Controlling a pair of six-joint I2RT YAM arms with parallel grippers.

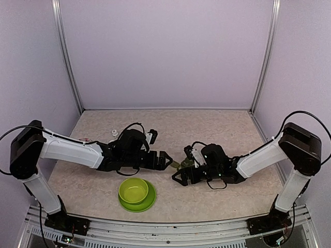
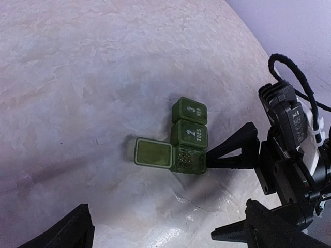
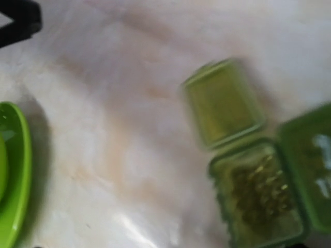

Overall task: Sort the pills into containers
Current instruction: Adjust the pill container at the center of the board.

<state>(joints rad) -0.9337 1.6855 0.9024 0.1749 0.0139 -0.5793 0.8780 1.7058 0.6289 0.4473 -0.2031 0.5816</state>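
The dark green pill box (image 2: pixel 189 135) lies on the table between my grippers, and it also shows in the top view (image 1: pixel 178 165). Its nearest compartment (image 2: pixel 190 159) has its lid (image 2: pixel 152 153) swung open flat, and small pills lie inside. The other two lids, marked 2 and 3, are shut. My left gripper (image 2: pixel 168 236) is open and empty, a little short of the box. My right gripper (image 1: pixel 181 171) is open, and one of its fingers (image 2: pixel 232 151) rests against the open compartment's end. The blurred right wrist view shows the open compartment (image 3: pixel 258 199) and its lid (image 3: pixel 222 103).
A lime-green bowl (image 1: pixel 133 189) stands on its plate (image 1: pixel 150 201) near the front, just left of the grippers; the plate's rim also shows in the right wrist view (image 3: pixel 15 170). A small white bottle (image 1: pixel 114 133) stands behind the left arm.
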